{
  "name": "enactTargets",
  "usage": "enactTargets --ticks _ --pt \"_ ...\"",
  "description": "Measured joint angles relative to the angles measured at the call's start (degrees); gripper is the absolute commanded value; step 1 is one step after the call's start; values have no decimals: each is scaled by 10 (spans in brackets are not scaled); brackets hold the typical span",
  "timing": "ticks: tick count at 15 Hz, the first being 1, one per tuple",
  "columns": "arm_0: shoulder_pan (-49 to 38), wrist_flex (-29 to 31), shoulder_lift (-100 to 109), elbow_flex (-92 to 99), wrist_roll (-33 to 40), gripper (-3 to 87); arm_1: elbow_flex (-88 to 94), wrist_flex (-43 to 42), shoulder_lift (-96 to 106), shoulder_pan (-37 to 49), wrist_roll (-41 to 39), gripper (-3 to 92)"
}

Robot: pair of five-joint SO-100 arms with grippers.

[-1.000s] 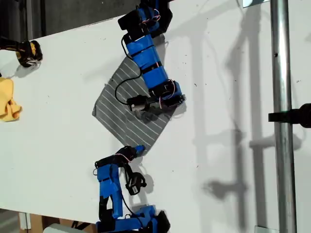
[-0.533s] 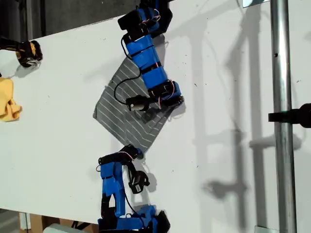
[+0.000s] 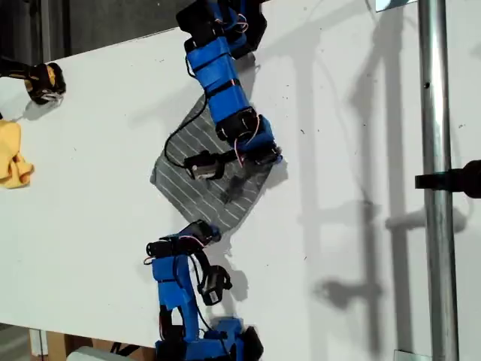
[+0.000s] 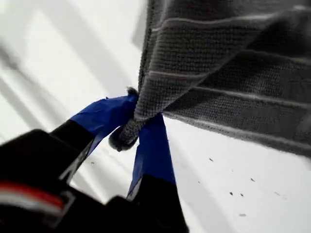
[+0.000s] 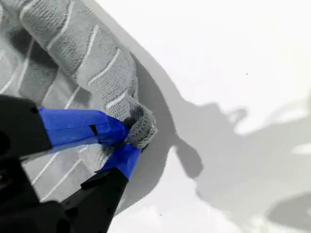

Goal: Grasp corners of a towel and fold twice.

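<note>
The grey striped towel (image 3: 197, 194) lies as a diamond on the white table (image 3: 98, 226), between two blue arms. One arm (image 3: 225, 98) reaches in from the exterior view's top and holds up the towel's right side. The other arm (image 3: 176, 278) comes from the bottom, its tip at the lowest corner. I cannot tell which arm is which. My first gripper (image 4: 133, 121) is shut on a rounded corner (image 4: 124, 137), with the towel (image 4: 233, 58) hanging taut above the table. My second gripper (image 5: 127, 138) is shut on another corner (image 5: 142, 127), its towel (image 5: 63, 43) bunched beside it.
A small yellow cloth (image 3: 13, 159) and a black-and-yellow object (image 3: 43, 81) sit at the exterior view's left edge. A metal pole (image 3: 436, 188) runs down the right side with a black clamp (image 3: 458, 179). The table's front edge is near the lower arm's base.
The upper arm rose, lifting the towel's right corner higher. The towel's outline narrowed and its left tip shifted right. The lower arm shifted slightly.
</note>
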Motion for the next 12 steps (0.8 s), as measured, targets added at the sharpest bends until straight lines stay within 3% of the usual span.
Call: enactTargets --ticks 3,12 --pt "4 -33 141 93 -12 -28 -58 1 -17 -6 -45 -2" --pt "-55 -194 225 178 29 -28 109 88 140 67 37 -2"
